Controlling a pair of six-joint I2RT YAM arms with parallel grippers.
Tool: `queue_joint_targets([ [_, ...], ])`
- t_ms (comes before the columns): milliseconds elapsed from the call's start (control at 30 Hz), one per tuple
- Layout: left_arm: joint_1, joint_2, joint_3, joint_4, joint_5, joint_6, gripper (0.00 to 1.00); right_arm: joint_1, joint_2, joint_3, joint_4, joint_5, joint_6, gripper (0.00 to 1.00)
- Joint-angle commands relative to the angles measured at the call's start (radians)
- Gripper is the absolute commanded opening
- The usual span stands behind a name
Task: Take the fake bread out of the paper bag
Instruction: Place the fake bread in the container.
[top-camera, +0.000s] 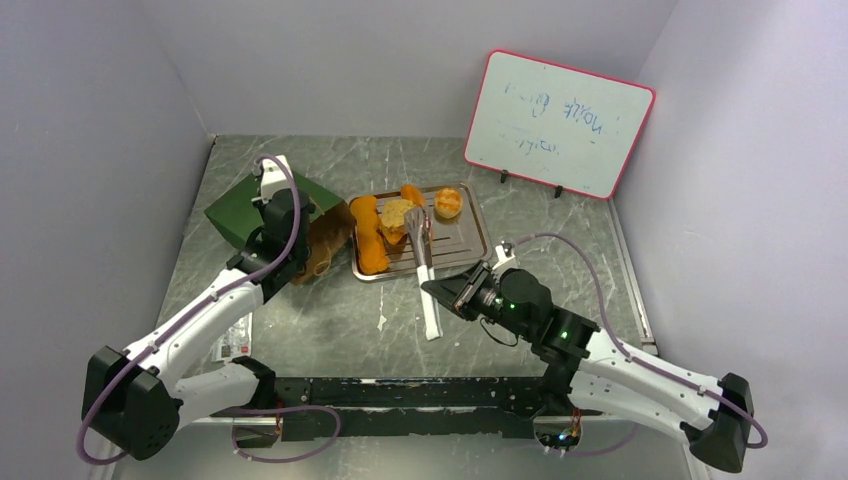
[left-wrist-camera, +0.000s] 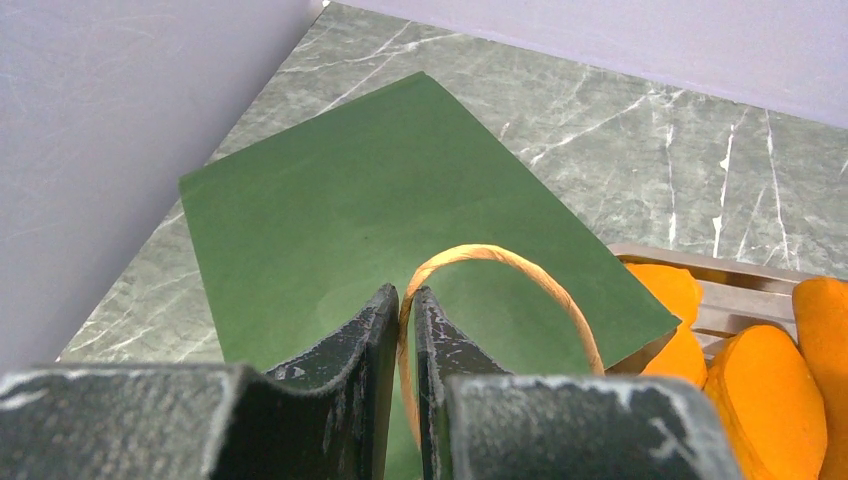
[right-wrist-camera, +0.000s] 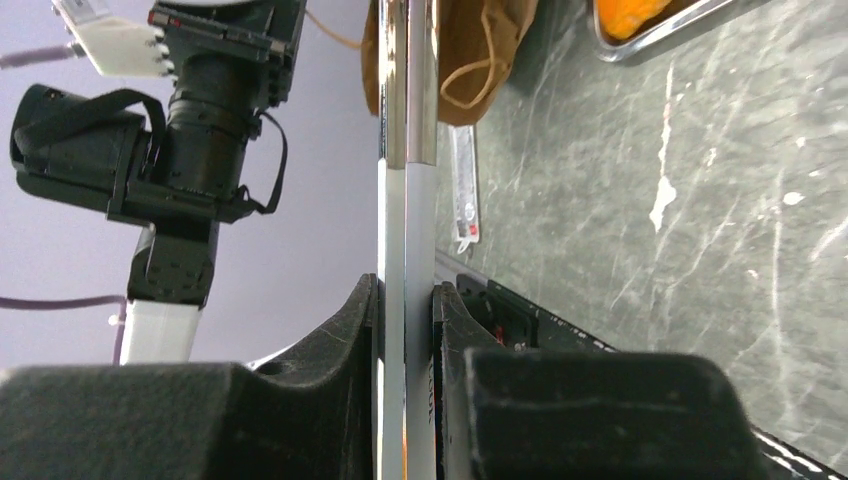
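Observation:
The dark green paper bag (top-camera: 250, 205) lies on its side at the left, its brown mouth (top-camera: 325, 245) facing the tray. My left gripper (left-wrist-camera: 405, 300) is shut on the bag's tan cord handle (left-wrist-camera: 500, 255), just above the green side (left-wrist-camera: 380, 190). Several pieces of orange fake bread (top-camera: 368, 235) lie on the silver tray (top-camera: 470, 240); some show in the left wrist view as fake bread (left-wrist-camera: 770, 380). My right gripper (right-wrist-camera: 407, 300) is shut on the white handle of metal tongs (top-camera: 425, 270), whose tips hold a bread above the tray. Whatever is inside the bag is hidden.
A pink-framed whiteboard (top-camera: 555, 120) leans against the back wall on the right. A small printed card (top-camera: 235, 340) lies on the marble table near the left arm. Grey walls close in both sides. The left arm (right-wrist-camera: 200, 120) stands close beside the bag.

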Motion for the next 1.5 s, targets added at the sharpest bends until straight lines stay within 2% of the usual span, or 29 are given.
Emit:
queue_joint_targets([
  [0, 0.014, -0.006, 0.021, 0.049, 0.034, 0.0, 0.07, 0.004, -0.054, 0.051, -0.064, 0.134, -0.023, 0.0],
  [267, 0.015, -0.014, 0.017, 0.049, 0.052, -0.001, 0.07, 0.004, -0.128, 0.067, -0.163, 0.262, -0.023, 0.0],
  [467, 0.015, -0.033, 0.023, 0.037, 0.069, 0.0, 0.07, 0.004, -0.184, 0.042, -0.243, 0.333, 0.035, 0.0],
  [700, 0.015, -0.047, 0.032, 0.025, 0.08, 0.003, 0.07, 0.003, -0.221, -0.019, -0.261, 0.353, 0.1, 0.0],
  [1233, 0.016, -0.072, 0.037, 0.025, 0.093, 0.022, 0.07, -0.016, -0.183, -0.158, -0.16, 0.311, 0.198, 0.0],
  [1467, 0.015, -0.071, 0.039, 0.026, 0.096, 0.029, 0.07, -0.109, -0.141, -0.214, -0.048, 0.219, 0.194, 0.0],
])
